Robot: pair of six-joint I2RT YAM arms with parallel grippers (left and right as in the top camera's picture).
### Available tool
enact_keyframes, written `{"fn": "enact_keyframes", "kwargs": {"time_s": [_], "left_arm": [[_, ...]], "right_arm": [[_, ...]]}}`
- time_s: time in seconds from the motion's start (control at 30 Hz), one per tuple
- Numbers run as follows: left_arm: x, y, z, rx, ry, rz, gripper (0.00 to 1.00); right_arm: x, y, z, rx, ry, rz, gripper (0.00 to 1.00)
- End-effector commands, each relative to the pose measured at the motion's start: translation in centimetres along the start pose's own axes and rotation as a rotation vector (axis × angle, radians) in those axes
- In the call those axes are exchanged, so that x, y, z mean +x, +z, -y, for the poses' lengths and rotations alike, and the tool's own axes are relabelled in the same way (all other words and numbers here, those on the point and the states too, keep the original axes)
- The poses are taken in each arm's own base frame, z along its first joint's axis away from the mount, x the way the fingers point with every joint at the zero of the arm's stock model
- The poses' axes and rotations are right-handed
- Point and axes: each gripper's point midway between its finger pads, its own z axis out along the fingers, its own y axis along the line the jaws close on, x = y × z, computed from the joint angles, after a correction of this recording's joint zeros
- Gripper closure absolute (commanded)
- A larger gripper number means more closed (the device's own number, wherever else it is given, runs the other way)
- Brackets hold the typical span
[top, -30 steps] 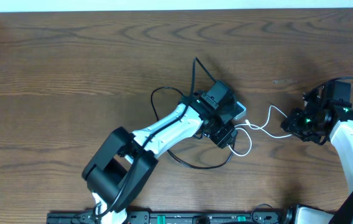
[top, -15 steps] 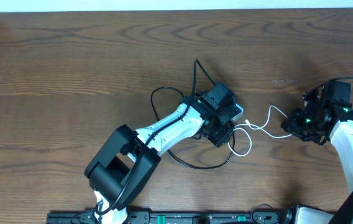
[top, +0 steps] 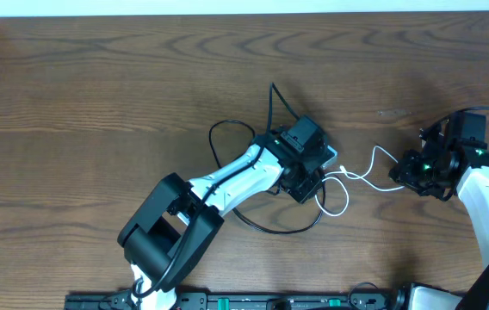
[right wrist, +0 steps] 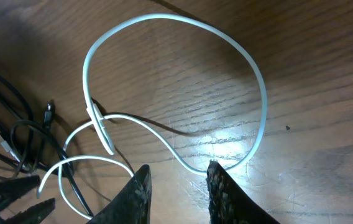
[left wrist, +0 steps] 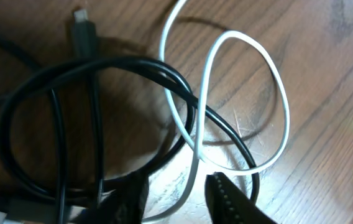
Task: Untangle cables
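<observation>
Cables (top: 348,200) lie tangled near the middle of the brown wooden table (top: 98,86), beneath the left arm's wrist. The black cable (left wrist: 102,65), thin and glossy, makes several overlapping loops. The white cable (left wrist: 282,106) crosses them in one loop, then trails right. The left fingers (left wrist: 226,196) stand slightly apart, straddling the white cord without pinching it. The right fingers (right wrist: 136,193) are also slightly parted, with the white curve at their tips; contact looks uncertain. A small black plug (left wrist: 80,22) rests beside the loops.
</observation>
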Motion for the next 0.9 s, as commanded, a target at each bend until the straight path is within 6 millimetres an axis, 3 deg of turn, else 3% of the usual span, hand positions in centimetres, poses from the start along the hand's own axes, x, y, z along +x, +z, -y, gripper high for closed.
{"fn": "enact_keyframes", "kwargs": {"time_s": [0.0,0.13,0.3,0.5,0.77,0.87], "left_arm": [[0.9,0.8,0.4,0.002,-0.001,-0.030,0.75],[1.1,0.8,0.6,0.003,0.001,-0.039,0.91],[1.2,-1.7,0.2,-0.008,-0.032,-0.039,0.92],[0.5,-9.6,-0.7,-0.034,-0.096,0.055,0.92],[0.8,-22.6,-2.9,-0.126,-0.171,0.363,0.92],[1.2,-26.3,-3.3,-0.136,-0.191,0.473,0.92]], "right_arm": [[-0.7,-0.7,-0.2,-0.004,-0.015,0.026,0.74],[-0.7,-0.7,-0.2,-0.004,-0.015,0.026,0.74],[-0.7,-0.7,-0.1,0.005,-0.033,0.028,0.74],[-0.8,-0.7,0.4,0.032,-0.032,0.034,0.75],[-0.8,-0.8,1.8,0.112,-0.019,0.037,0.79],[-0.8,-0.8,2.0,0.126,0.002,0.039,0.79]]}}
